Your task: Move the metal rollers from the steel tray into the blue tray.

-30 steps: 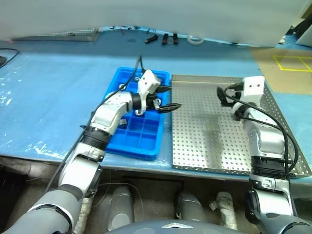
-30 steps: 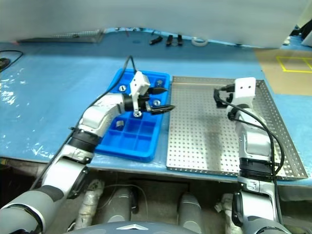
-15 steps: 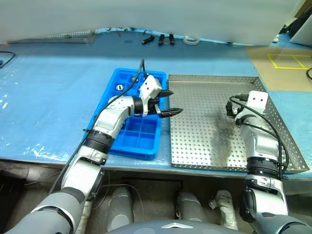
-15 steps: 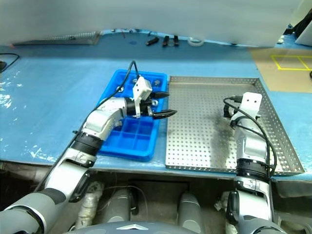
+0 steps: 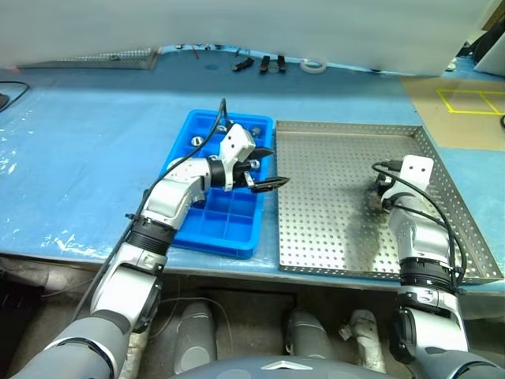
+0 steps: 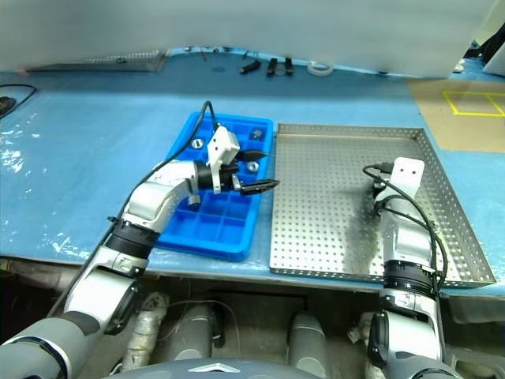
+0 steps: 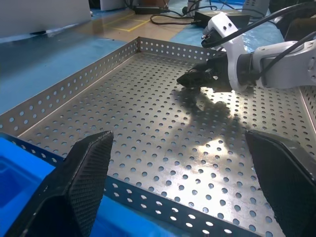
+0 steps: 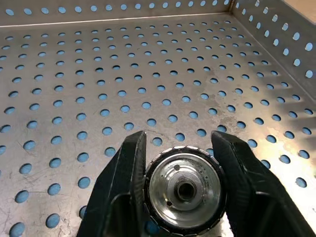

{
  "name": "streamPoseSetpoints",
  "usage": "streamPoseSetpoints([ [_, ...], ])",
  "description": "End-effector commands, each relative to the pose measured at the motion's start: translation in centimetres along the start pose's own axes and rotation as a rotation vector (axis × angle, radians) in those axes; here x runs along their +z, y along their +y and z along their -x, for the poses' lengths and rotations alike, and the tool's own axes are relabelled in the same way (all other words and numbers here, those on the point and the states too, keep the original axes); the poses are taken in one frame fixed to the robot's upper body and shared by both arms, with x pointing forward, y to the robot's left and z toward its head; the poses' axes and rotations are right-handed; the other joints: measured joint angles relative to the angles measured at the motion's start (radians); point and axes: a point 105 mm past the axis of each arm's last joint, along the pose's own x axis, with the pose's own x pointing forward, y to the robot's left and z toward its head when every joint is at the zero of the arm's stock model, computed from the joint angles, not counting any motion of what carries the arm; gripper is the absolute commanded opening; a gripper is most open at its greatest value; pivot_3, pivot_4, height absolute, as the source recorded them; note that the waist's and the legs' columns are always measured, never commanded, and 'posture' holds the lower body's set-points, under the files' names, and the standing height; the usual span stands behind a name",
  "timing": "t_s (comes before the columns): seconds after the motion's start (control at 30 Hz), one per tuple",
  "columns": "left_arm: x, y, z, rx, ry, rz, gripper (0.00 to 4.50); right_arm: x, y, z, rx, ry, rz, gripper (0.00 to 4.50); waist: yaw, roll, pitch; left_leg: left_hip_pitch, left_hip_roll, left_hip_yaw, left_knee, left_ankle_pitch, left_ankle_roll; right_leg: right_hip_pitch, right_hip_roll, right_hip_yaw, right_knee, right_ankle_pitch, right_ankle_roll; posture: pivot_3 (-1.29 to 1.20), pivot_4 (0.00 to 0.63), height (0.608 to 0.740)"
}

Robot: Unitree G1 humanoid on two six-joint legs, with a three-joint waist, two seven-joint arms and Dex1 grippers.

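Right gripper [image 8: 181,168], with its two black fingers [image 8: 123,182], is closed on a small silvery metal roller with a dark centre hole [image 8: 183,185]. The roller sits between the pads with its flat face toward the wrist camera, so its hole axis runs along the gripper's pointing line, and the fingers press on its round rim from both sides. It is low over the perforated floor of the large flat steel tray [image 8: 98,89], near the tray's right-hand wall; whether it already hangs free of the floor I cannot tell.

From this claw, the bright blue plastic tray with square compartments [image 5: 237,229] lies to the robot's left, across the whole width of the steel tray. Several rollers already lie in its far compartments.

Left gripper [image 5: 266,166] is wide open and empty, hovering at the border between both trays, pointing toward the right arm. It is much nearer to the blue tray, but I judge a handover across the steel tray is unlikely.
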Motion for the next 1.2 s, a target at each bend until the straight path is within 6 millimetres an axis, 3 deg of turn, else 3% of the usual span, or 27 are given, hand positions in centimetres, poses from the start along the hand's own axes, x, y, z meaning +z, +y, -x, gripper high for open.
streamPoseSetpoints([
  [0.03, 1.0, 0.1, 0.5, 0.001, -0.017, -0.034, 4.5, 1.5, 0.0, 0.5, 0.006, -0.056, -0.01, 1.66, 0.0, 0.0, 0.0, 0.0, 0.0, 0.0, 0.0, 0.0, 0.0, 0.0, 0.0, 0.0, 0.0, 0.0, 0.0, -0.15, 0.15, 0.74],
  [0.13, 0.8, 0.4, 0.8, 0.021, -0.012, -0.027, 4.5, 1.6, 0.4, 0.6, 0.024, -0.058, -0.012, 1.66, 0.001, 0.0, 0.0, 0.0, 0.0, 0.0, 0.0, 0.0, 0.0, 0.0, 0.0, 0.0, 0.0, 0.0, 0.0, -0.15, 0.15, 0.74],
  [0.27, 0.9, 1.2, 1.4, 0.075, -0.018, -0.025, 4.5, 2.3, 2.6, 1.1, 0.127, -0.066, -0.03, 1.66, 0.0, 0.0, 0.0, 0.0, 0.0, 0.0, 0.0, 0.0, 0.0, 0.0, 0.0, 0.0, 0.0, 0.0, 0.0, -0.13, 0.15, 0.74],
  [0.47, 0.6, 2.2, 6.1, 0.158, 0.015, 0.036, 4.5, 5.3, 10.8, 4.1, 0.581, -0.123, -0.032, 1.66, -0.003, 0.001, 0.0, 0.0, 0.003, 0.0, -0.003, 0.001, -0.002, -0.003, 0.002, -0.001, 0.0, 0.0, -0.001, -0.02, 0.15, 0.74],
  [0.57, 0.5, 2.3, 8.3, 0.206, 0.031, 0.045, 4.5, 6.1, 14.6, 7.0, 0.862, -0.14, 0.02, 1.66, 0.012, 0.001, 0.0, 0.0, 0.004, 0.0, -0.007, 0.002, -0.003, -0.004, 0.002, -0.002, -0.001, 0.0, -0.001, 0.07, 0.15, 0.74],
  [0.67, 0.7, 1.0, 10.2, 0.222, 0.017, 0.016, 4.5, 6.2, 17.9, 10.3, 1.137, -0.15, 0.117, 1.66, 0.038, 0.001, 0.0, 0.0, 0.003, 0.0, -0.01, 0.002, -0.003, -0.003, 0.001, -0.003, -0.004, 0.0, -0.001, 0.14, 0.15, 0.74],
  [0.83, 0.4, -1.1, 12.2, 0.262, 0.01, 0.012, 4.5, 5.5, 20.6, 13.5, 1.411, -0.142, 0.253, 1.66, 0.091, 0.001, 0.001, -0.001, 0.004, -0.001, -0.013, 0.003, -0.005, -0.003, 0.001, -0.004, -0.005, 0.0, -0.002, 0.25, 0.15, 0.74],
  [0.97, -0.1, -2.8, 13.5, 0.298, 0.024, 0.03, 4.5, 4.3, 21.5, 16.1, 1.605, -0.122, 0.358, 1.66, 0.117, 0.0, 0.001, -0.001, 0.004, -0.002, -0.014, 0.003, -0.006, -0.003, 0.001, -0.004, -0.005, -0.001, -0.002, 0.32, 0.15, 0.74],
  [1.2, -0.9, -4.2, 15.1, 0.359, 0.063, 0.055, 4.5, 2.1, 23.1, 17.4, 1.711, -0.057, 0.396, 1.66, 0.147, 0.0, 0.001, 0.0, 0.005, -0.004, -0.015, 0.005, -0.009, -0.003, 0.001, -0.003, -0.003, -0.001, -0.002, 0.37, 0.15, 0.74],
])
